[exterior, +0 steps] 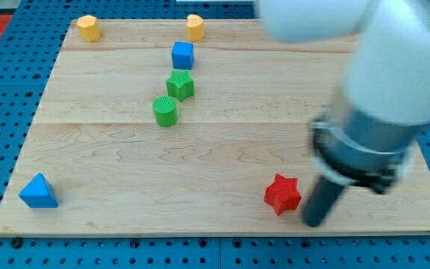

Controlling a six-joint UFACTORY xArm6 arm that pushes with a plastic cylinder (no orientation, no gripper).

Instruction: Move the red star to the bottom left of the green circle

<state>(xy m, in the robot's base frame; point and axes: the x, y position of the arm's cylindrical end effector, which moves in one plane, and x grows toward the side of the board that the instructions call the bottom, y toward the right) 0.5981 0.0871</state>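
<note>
The red star (282, 194) lies near the view's bottom edge of the wooden board, right of centre. The green circle (166, 111) stands far from it, up and to the left, in the upper middle of the board. My tip (314, 223) rests on the board just right of the red star and slightly lower, with a small gap between them. The rod and the bulky arm body rise from there toward the view's upper right and hide that part of the board.
A green star-like block (180, 85) sits just up and right of the green circle, with a blue cube (183, 54) above it. Yellow blocks stand at the top edge, one on the left (88, 28) and one in the middle (194, 27). A blue triangle (38, 192) lies bottom left.
</note>
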